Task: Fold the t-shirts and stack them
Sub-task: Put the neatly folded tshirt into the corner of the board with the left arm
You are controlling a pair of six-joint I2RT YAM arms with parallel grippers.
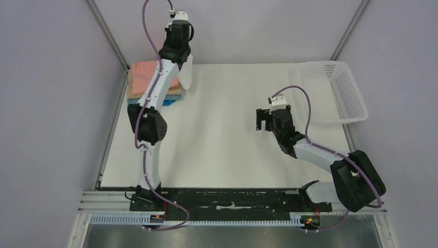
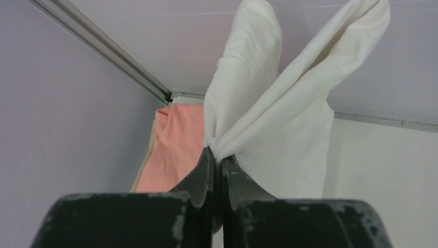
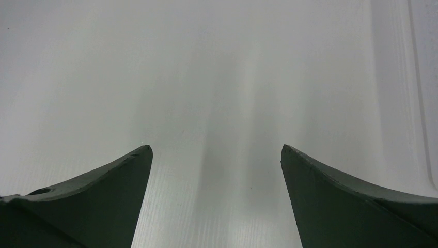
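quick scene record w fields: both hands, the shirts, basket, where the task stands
left hand: shut on the white t-shirt, cloth bunched at the pinch, near the far-left corner
right hand: open, holding nothing, over the table
stack: folded shirts in the far-left corner, pink t-shirt on top, tan and blue edges showing below
basket: white mesh, far-right, no shirt seen in it
task state: white t-shirt folded but not yet on the stack
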